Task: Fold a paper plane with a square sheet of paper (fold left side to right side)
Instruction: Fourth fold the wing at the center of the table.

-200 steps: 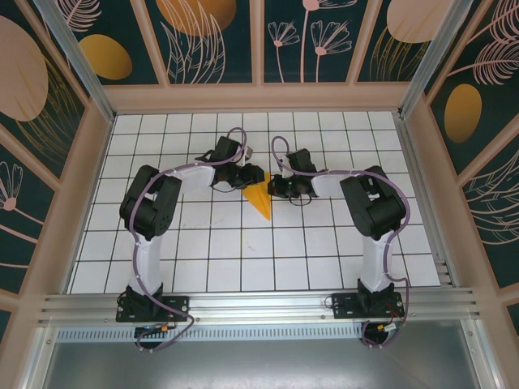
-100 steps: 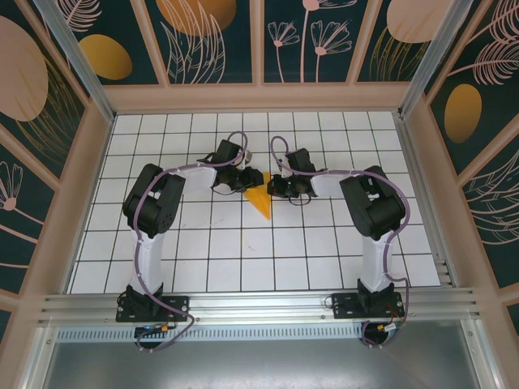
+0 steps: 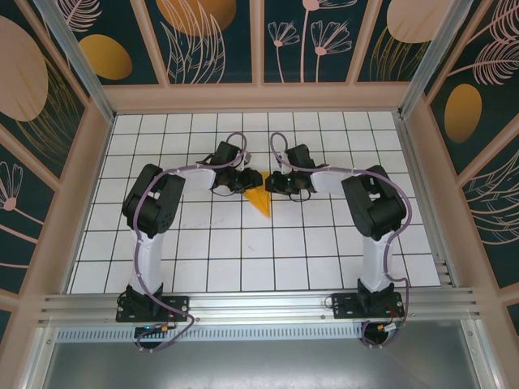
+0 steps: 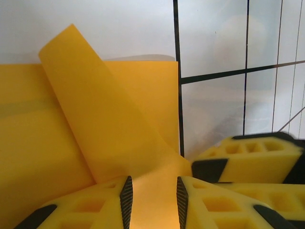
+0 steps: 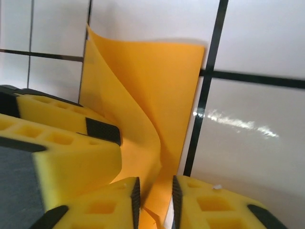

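You are working in a robot test cell, a lab rig rather than a home or a shop. The table is a white board ruled in a black grid. It is boxed in by pale-framed wall panels printed with dark leaf-and-oval patterns. Along its near edge runs a bare aluminium rail, where the left arm and right arm are bolted side by side, with lilac cables trailing along them.
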Tool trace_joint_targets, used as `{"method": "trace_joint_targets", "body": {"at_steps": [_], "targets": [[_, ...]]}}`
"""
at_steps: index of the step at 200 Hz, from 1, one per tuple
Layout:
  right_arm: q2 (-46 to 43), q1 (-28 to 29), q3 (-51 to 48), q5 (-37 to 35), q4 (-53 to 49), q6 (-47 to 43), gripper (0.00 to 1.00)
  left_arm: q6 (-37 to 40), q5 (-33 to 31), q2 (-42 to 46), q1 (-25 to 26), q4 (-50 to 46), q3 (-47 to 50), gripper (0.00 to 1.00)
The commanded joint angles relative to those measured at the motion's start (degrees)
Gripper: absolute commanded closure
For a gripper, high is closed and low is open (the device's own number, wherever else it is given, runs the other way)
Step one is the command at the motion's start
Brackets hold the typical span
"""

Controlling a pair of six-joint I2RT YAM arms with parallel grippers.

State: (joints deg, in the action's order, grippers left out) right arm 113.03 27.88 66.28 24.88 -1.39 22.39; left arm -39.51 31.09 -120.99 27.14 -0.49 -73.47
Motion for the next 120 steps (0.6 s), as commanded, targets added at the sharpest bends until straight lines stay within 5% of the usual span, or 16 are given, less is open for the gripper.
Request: {"method": "trace_joint_targets", "body": {"at_steps": [1, 61, 120], "targets": [[-6.33, -0.71, 1.18, -0.96, -3.32, -1.29, 0.69, 0.06, -2.53, -2.50, 0.11, -2.07, 2.48, 0.66], [-11.89, 3.72, -7.49, 7.38, 0.88, 2.32, 0.70, 0.13, -2.47, -2.59, 0.11, -2.15, 2.21, 0.66], [-7.08, 7.62, -4.82, 5.78, -0.36, 2.34, 0.71, 0.28, -2.64, -2.33, 0.11, -2.32, 2.28, 0.66]]}}
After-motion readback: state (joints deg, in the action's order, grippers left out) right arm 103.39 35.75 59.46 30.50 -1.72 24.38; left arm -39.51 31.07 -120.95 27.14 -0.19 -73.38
